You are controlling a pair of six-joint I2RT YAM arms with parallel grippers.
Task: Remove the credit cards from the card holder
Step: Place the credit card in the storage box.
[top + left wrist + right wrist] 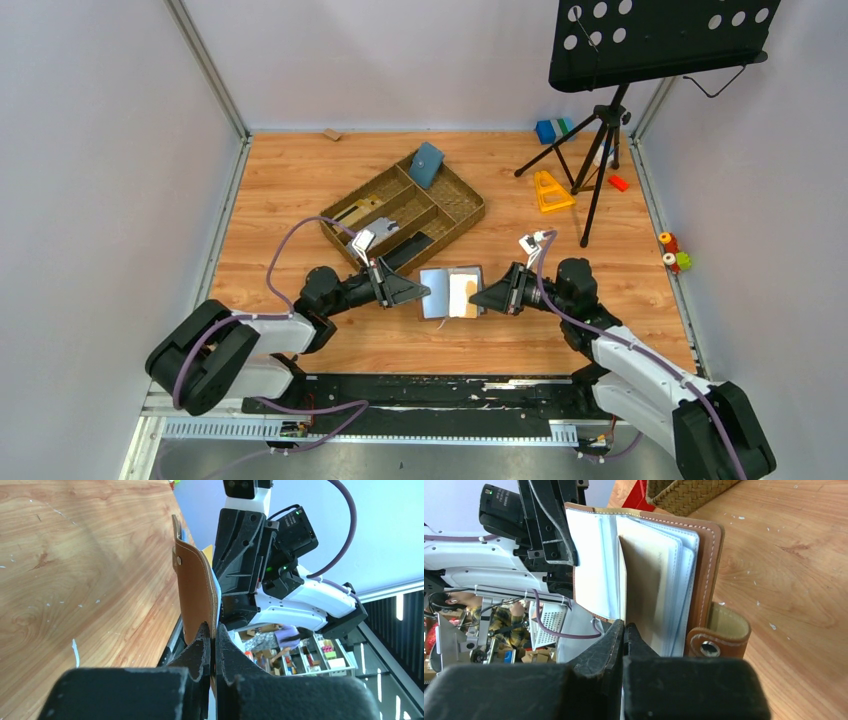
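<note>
The brown card holder lies open between my two grippers, held well above the wooden table. In the left wrist view its brown cover stands on edge, and my left gripper is shut on the lower rim of that cover. In the right wrist view its pale inside and clear sleeves face me, with the snap tab at the right. My right gripper is shut on the edge of a thin beige credit card standing among the sleeves. From above, my left gripper and right gripper face each other.
A wicker divided tray stands just behind the card holder, with a blue-teal pouch leaning in it. A music stand's tripod, a yellow triangular piece and small toys are at the back right.
</note>
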